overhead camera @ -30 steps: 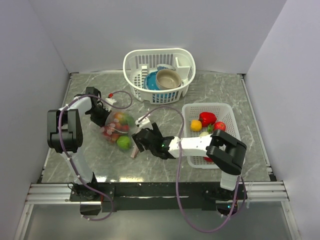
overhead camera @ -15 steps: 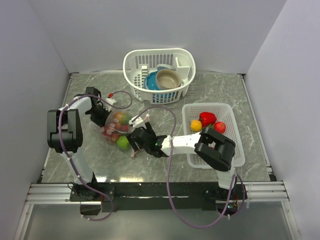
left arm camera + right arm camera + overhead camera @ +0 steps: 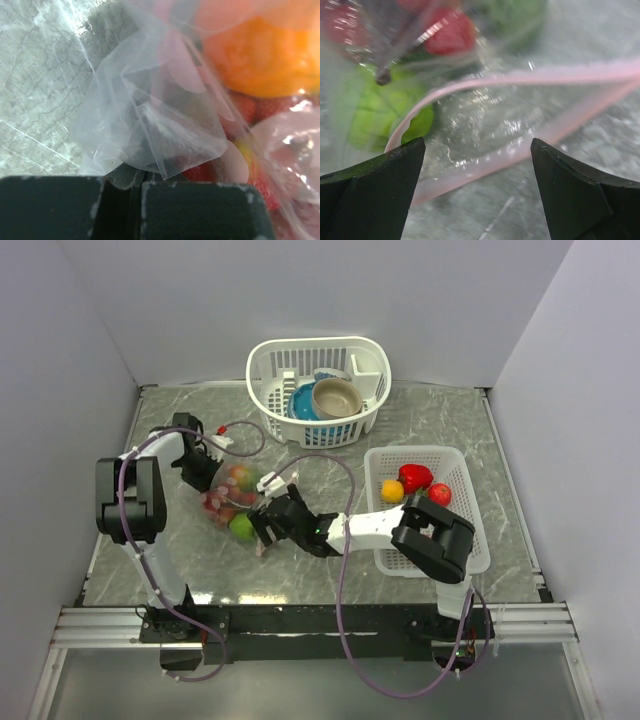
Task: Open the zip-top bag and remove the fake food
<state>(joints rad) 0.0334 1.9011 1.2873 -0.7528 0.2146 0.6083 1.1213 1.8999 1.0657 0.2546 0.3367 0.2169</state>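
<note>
A grey, marble-patterned surface [image 3: 440, 415] fills the workspace, enclosed by pale plain walls [image 3: 300, 290] at the back and both sides. An oval white slotted basket [image 3: 330, 433] stands at the back near the middle. Inside it a blue bowl [image 3: 301, 403] leans on edge, and a tan bowl [image 3: 336, 397] sits just beside it to the right, touching it. A rectangular white mesh basket [image 3: 456, 468] rests on the right side, close to the oval one. A metal rail [image 3: 100, 625] runs along the near edge
</note>
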